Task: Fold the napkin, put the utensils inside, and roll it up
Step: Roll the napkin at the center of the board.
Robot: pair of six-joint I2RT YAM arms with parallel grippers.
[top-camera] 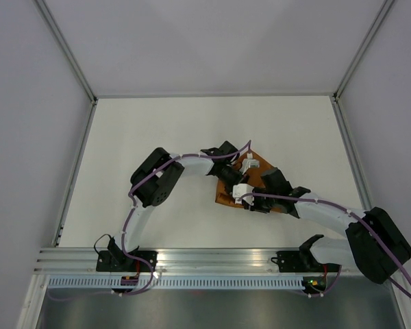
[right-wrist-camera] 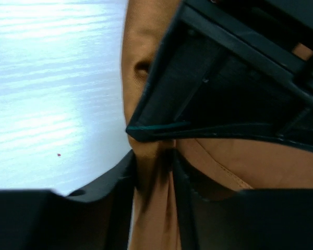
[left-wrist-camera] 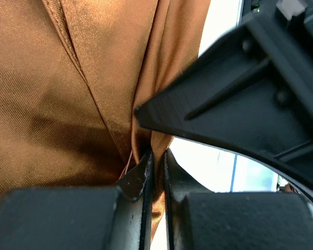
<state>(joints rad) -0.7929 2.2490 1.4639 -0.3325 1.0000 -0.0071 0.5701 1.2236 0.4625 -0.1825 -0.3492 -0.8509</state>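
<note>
1. Left gripper (left-wrist-camera: 155, 165): the jaws are pressed almost together on a thin fold of the napkin (left-wrist-camera: 68, 104), at the bottom centre of the left wrist view. The pinch looks firm, and long creases run up the cloth from it.
2. Right gripper (right-wrist-camera: 154, 169): the jaws stand a little apart, and a thick gather of the same cloth fills the gap at the bottom centre of its own view. Both pads touch the cloth, so I judge it held, though more loosely than on the left.
3. Spacing: the two grippers work very near each other. The black body of each fills the upper right of the other's wrist view.
4. Napkin position: in the overhead view it is a small rust-brown bunch just right of the frame's centre. It rests on the white table (top-camera: 157, 137), is largely covered by both grippers, and does not lie flat.
5. Knife: it is not visible in any view, and I cannot tell whether the cloth hides it.
6. Step in hand, as judged: a two-handed fold or turn of the cloth. To do it well:
   - move both pinches in step;
   - hold the span between them lightly taut;
   - lay the edge down square;
   - release only once the cloth rests on the table;
   - guard against the grippers colliding.
</note>
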